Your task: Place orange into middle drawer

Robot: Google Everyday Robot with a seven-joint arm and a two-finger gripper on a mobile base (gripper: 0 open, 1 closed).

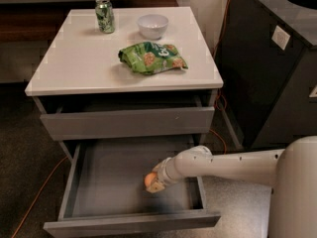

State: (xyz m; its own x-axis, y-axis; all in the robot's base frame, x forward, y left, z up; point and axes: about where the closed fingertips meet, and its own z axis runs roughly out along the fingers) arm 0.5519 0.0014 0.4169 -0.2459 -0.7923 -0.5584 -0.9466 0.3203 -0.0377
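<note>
The middle drawer (104, 182) is pulled open below the closed top drawer; its inside is grey and holds nothing else. My white arm reaches in from the right, and the gripper (153, 182) is inside the drawer near its right side, low over the floor. It holds the small orange (149, 179), which shows between the fingers at the tip.
On the white cabinet top (74, 63) stand a green can (104, 15), a white bowl (152, 25) and a green snack bag (151, 57). A dark bin cabinet (272, 58) stands to the right. An orange cable (34, 202) runs on the floor at the left.
</note>
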